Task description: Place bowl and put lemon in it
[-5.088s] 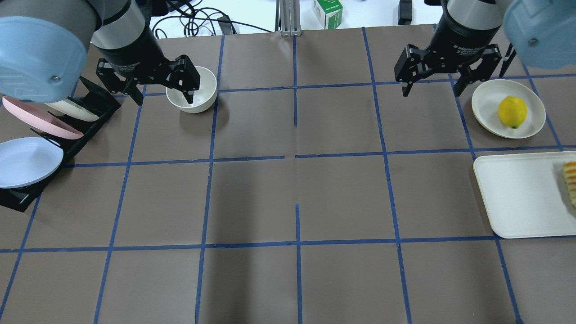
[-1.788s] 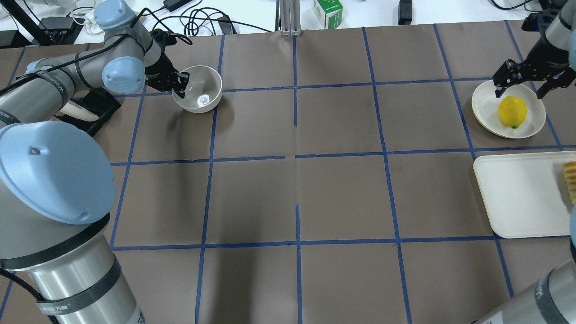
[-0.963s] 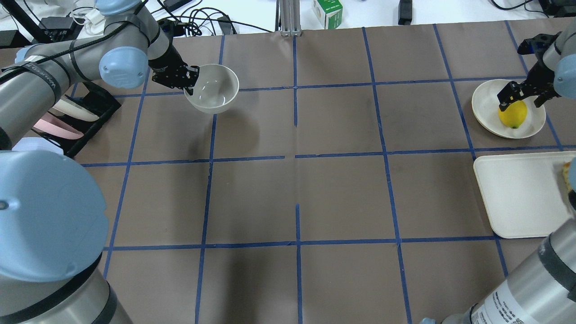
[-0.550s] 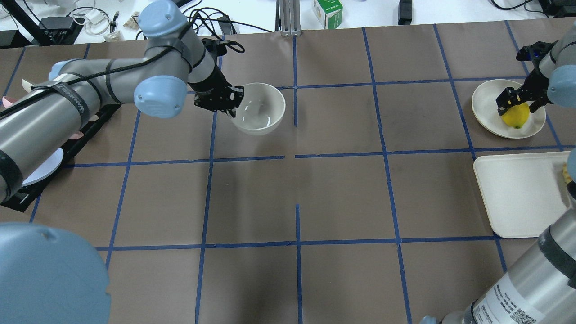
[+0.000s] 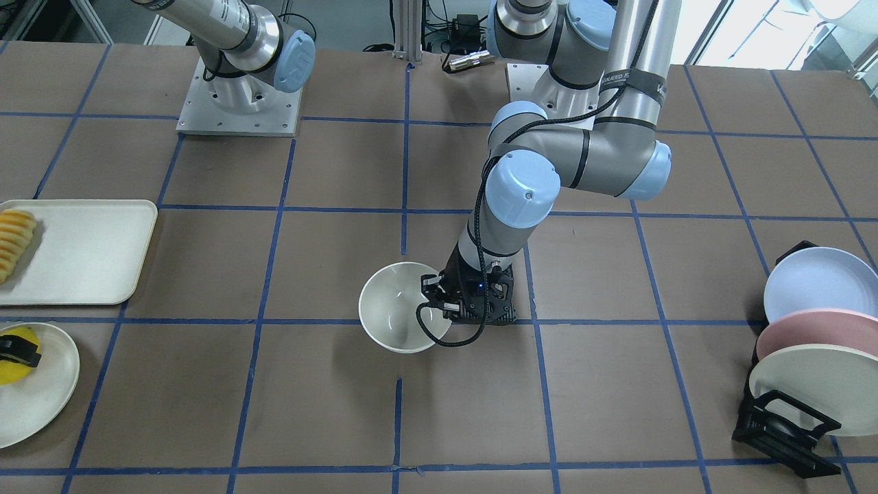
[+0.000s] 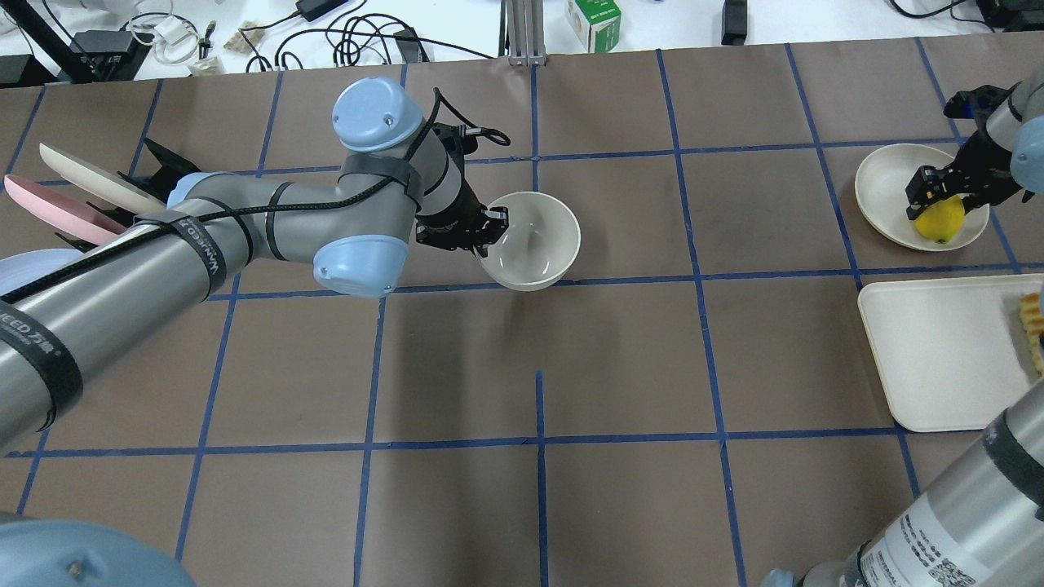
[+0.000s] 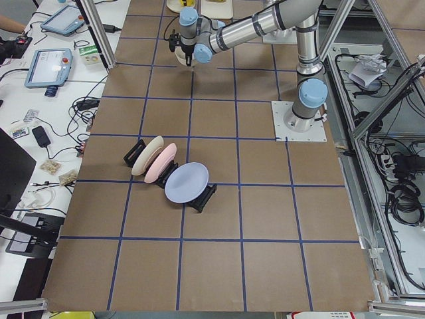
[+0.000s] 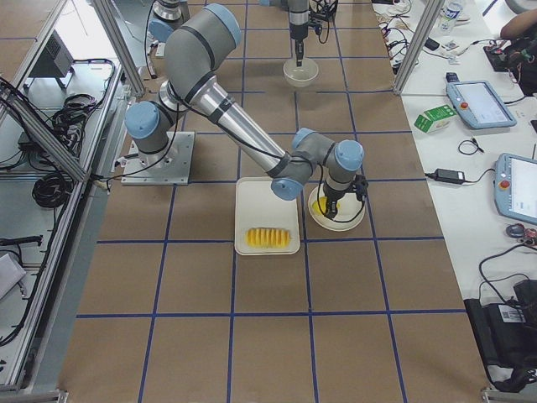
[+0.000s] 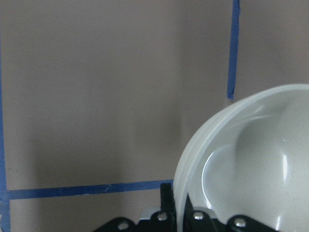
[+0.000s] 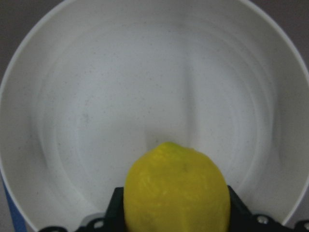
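My left gripper (image 6: 488,229) is shut on the near rim of the off-white bowl (image 6: 534,244) and holds it upright close over the middle of the table. It shows in the front view too, gripper (image 5: 439,305) and bowl (image 5: 391,312). The left wrist view shows the bowl (image 9: 251,159) with its rim pinched. My right gripper (image 6: 938,198) is shut on the yellow lemon (image 6: 938,223) over the small white plate (image 6: 882,191) at the far right. The right wrist view shows the lemon (image 10: 176,191) between the fingers above the plate (image 10: 145,72). I cannot tell whether the lemon touches the plate.
A black rack (image 5: 782,425) with three upright plates (image 5: 813,329) stands at the robot's left. A white tray (image 6: 938,350) with sliced orange-yellow food (image 6: 1034,326) lies near the lemon's plate. A green box (image 6: 594,23) and cables lie beyond the table's far edge.
My left gripper has carried the bowl from the far left to the table's middle. My right gripper has come down and shut on the lemon, which has shifted a little on its plate.
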Tool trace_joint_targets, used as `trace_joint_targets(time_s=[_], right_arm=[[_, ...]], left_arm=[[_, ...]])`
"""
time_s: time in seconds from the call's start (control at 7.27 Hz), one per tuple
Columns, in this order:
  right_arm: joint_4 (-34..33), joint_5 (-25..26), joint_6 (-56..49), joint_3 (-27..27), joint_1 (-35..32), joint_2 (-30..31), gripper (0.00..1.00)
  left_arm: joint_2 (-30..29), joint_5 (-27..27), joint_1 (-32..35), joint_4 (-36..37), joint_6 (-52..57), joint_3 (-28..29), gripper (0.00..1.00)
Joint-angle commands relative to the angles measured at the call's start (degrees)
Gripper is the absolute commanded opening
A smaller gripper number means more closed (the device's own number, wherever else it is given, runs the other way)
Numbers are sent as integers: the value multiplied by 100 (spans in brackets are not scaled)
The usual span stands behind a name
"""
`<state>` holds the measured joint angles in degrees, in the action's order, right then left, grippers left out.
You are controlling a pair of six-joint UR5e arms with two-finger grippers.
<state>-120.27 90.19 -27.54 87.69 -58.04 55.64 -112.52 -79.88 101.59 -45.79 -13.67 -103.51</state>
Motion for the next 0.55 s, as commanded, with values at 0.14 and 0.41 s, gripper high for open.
trace_joint_targets(time_s=[0.14, 0.41], right_arm=[[458, -28, 65, -6, 12, 420, 0], [906, -54, 405, -50, -93, 805, 0]], left_arm=[[-129, -1, 0, 343, -65, -222, 0], [-200, 16, -8, 343, -83, -213, 0]])
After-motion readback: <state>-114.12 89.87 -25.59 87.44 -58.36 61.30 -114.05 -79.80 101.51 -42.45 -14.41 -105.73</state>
